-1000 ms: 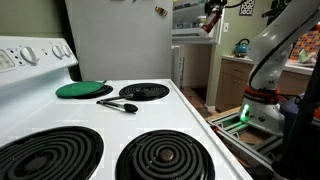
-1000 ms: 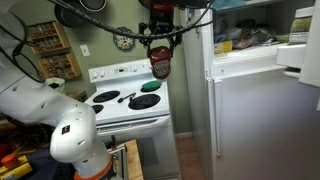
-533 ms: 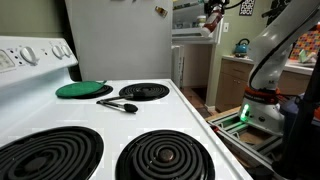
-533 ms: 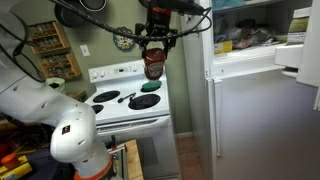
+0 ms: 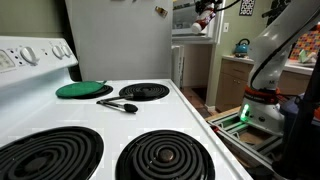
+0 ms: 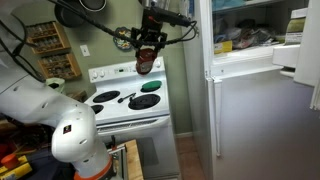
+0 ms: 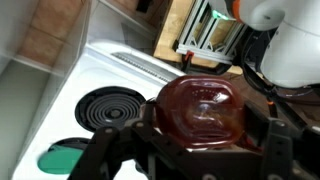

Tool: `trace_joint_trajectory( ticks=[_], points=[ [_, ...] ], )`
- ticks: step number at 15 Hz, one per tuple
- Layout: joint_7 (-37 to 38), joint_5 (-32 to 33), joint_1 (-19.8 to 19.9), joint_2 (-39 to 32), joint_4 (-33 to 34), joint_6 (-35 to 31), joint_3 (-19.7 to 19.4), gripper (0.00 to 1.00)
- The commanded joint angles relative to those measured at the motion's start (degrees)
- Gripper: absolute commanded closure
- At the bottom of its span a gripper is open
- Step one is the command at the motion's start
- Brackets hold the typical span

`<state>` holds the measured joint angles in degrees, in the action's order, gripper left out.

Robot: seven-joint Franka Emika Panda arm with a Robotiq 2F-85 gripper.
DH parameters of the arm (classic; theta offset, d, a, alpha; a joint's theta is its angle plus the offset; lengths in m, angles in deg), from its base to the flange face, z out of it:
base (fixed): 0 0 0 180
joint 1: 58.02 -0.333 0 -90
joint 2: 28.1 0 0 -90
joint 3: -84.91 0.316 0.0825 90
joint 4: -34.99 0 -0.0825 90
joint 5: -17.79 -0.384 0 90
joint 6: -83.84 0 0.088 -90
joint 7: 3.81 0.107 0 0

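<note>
My gripper is shut on a dark red glossy jar and holds it high in the air, above and to the right of the white stove. In the wrist view the jar fills the space between the black fingers, with the stove's coil burner and a green lid far below. In an exterior view the jar shows small at the top, near the open fridge. In an exterior view the jar hangs under the wrist.
A green lid and a pair of black tongs lie on the stove top beside several coil burners. A white fridge stands with its upper door open. The robot base stands left of the stove.
The gripper with the jar has swung left, away from the fridge and towards the stove. The jar has tilted with the wrist.
</note>
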<state>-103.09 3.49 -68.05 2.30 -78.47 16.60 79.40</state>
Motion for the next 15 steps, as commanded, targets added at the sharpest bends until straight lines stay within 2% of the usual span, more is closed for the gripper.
trace_joint_trajectory(
  ticks=[1,5,7,10,15],
  points=[
    [-1.1,-9.9,-2.4,2.7,-5.1,0.0,3.3,0.41],
    [-1.0,-19.8,-4.1,3.2,-11.0,-3.4,8.1,0.41],
    [-2.2,-23.2,-4.5,3.5,-14.5,-7.1,10.2,0.41],
    [-5.2,-26.8,-5.0,3.6,-20.0,-16.2,13.2,0.41],
    [-12.8,-33.1,-6.9,1.9,-27.2,-28.5,15.3,0.41]
  ],
)
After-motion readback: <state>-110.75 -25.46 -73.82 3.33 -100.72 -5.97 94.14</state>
